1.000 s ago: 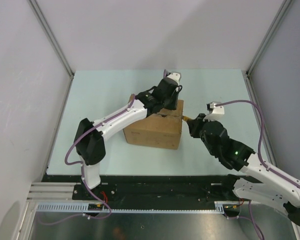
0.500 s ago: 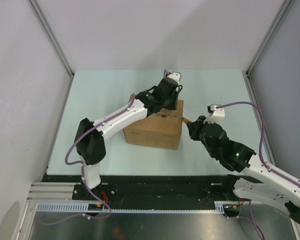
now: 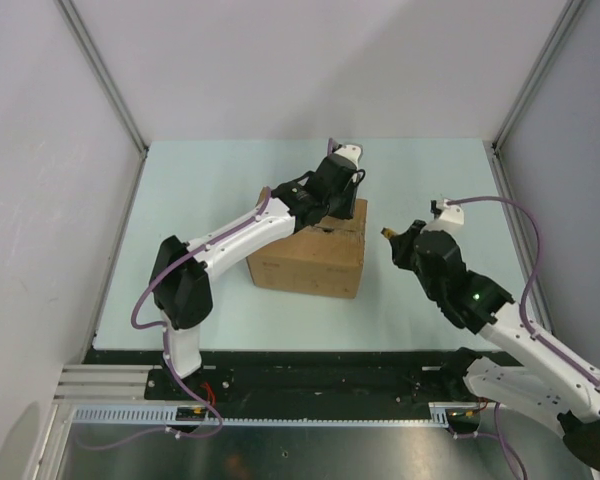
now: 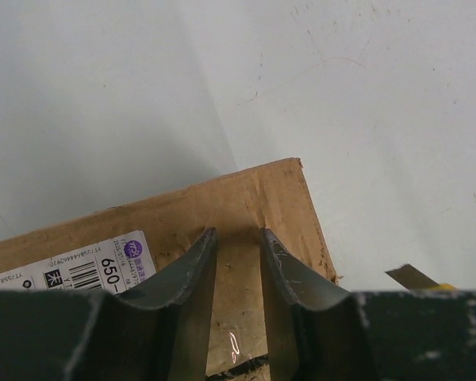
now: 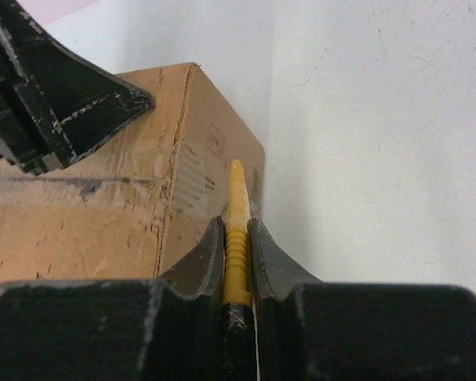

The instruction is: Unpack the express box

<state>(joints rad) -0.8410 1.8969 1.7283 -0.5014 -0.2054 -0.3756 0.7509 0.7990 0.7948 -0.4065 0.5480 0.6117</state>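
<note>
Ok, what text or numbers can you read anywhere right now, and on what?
"650-": large digits on the white label stuck to the top of the express box.
Barcode number and fine print on the same label: too small to read.
Faint print on the box's side: too blurred to read.

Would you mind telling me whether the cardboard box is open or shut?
Shut. The box has flat-lying flaps and clear tape across its top.
</note>
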